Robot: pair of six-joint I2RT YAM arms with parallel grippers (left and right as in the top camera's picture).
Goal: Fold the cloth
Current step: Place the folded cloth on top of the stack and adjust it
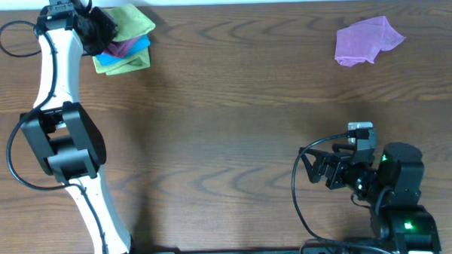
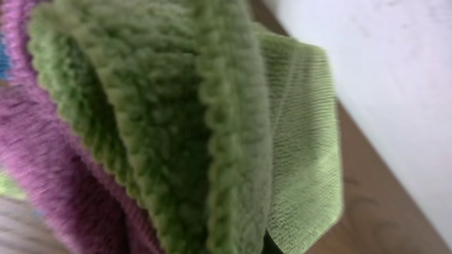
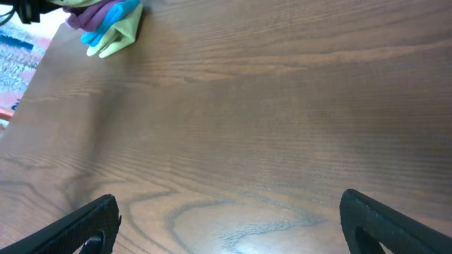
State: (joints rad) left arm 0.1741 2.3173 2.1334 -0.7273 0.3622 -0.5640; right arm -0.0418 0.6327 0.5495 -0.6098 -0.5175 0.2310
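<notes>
A green cloth (image 1: 132, 22) lies on top of a stack of folded cloths (image 1: 125, 56) at the table's far left. My left gripper (image 1: 94, 30) is raised above that stack. In the left wrist view the green cloth (image 2: 183, 120) fills the frame right up against the camera and hides the fingers, with a purple-pink cloth (image 2: 49, 176) beneath it; the gripper looks shut on the green cloth. A crumpled lilac cloth (image 1: 366, 41) lies at the far right. My right gripper (image 1: 318, 169) is open and empty above bare table (image 3: 233, 240) near the front right.
The stack also shows small at the top left of the right wrist view (image 3: 106, 25). The table's far edge meets a white wall (image 2: 395, 85) just behind the stack. Wood table surface (image 1: 233, 119) lies between the two arms.
</notes>
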